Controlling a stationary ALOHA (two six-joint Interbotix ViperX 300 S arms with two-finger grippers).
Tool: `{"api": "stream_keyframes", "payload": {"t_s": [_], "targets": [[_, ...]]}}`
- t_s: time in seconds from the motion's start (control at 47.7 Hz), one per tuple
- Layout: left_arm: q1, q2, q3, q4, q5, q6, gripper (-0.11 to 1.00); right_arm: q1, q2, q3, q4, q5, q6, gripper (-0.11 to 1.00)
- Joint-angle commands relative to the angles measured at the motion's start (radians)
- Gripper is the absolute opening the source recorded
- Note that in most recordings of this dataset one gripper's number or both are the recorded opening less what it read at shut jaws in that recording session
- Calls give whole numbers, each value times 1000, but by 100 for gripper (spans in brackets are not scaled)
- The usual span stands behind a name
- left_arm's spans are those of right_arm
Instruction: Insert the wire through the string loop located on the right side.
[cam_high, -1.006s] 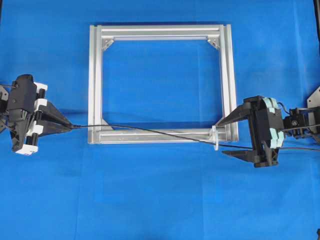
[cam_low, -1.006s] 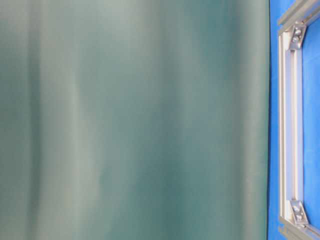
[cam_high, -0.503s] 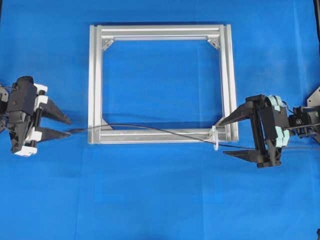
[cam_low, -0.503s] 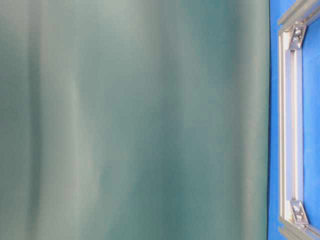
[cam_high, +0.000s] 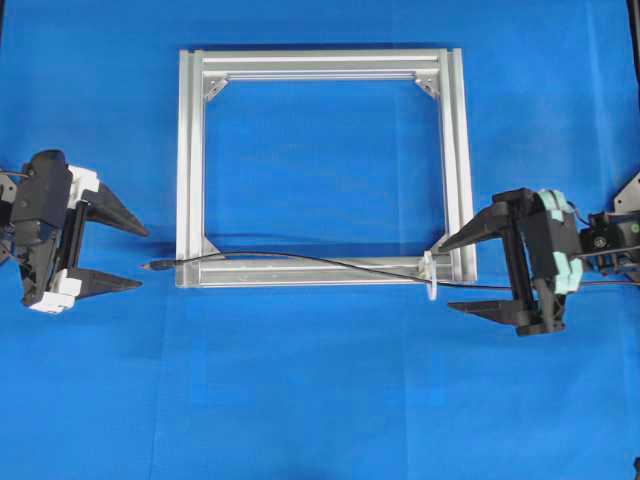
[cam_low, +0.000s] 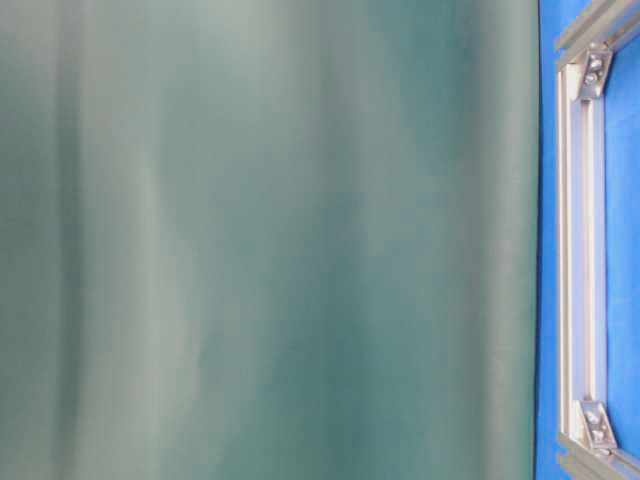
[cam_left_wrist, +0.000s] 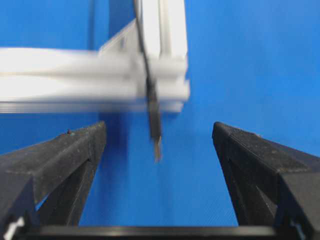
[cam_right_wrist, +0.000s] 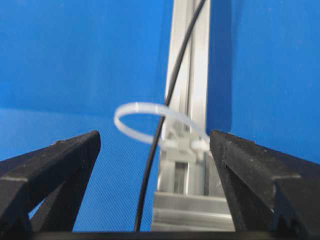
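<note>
Overhead: wire (cam_high: 300, 262) along the frame's (cam_high: 190, 160) lower rail, threaded through the string loop (cam_high: 431, 276); plug tip just beyond the left gripper (cam_high: 118, 255), spread wide, holding nothing. Right gripper (cam_high: 462, 274) likewise spread, flanking the loop.

Left wrist: plug (cam_left_wrist: 155, 125) between the fingers (cam_left_wrist: 75, 150), apart from both.

Right wrist: wire (cam_right_wrist: 165, 115) passes through loop (cam_right_wrist: 150, 117), between open, empty fingers (cam_right_wrist: 65, 165).

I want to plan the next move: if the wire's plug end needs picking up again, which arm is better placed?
Probably left. The open left gripper faces the wire plug just ahead of it, while the open right gripper sits by the loop.
</note>
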Motion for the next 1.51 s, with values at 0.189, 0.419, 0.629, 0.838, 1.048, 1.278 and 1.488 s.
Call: {"api": "stream_keyframes", "payload": {"t_s": [0.189,0.419,0.629,0.838,1.048,1.278,1.488], "targets": [[11,-112,-110,3,153,28,83,-35,-161,-43,-2,114,-44,96],[32,-147,-137,3,189,32,83,-54,-242,-64,-2,204,-87,96],[52,-147,-135,3,192,32,83,-61,-244,-63,-2,210,-87,96],[52,-146,-133,3,193,32,83,-61,-242,-63,-2,210,-87,96],[52,-144,-135,3,193,32,83,-64,-242,-63,-2,210,-87,96],[52,-143,-135,3,193,32,83,-64,-242,-63,-2,212,-87,96],[52,-143,-135,3,193,32,83,-63,-242,-64,-2,215,-87,96]]}}
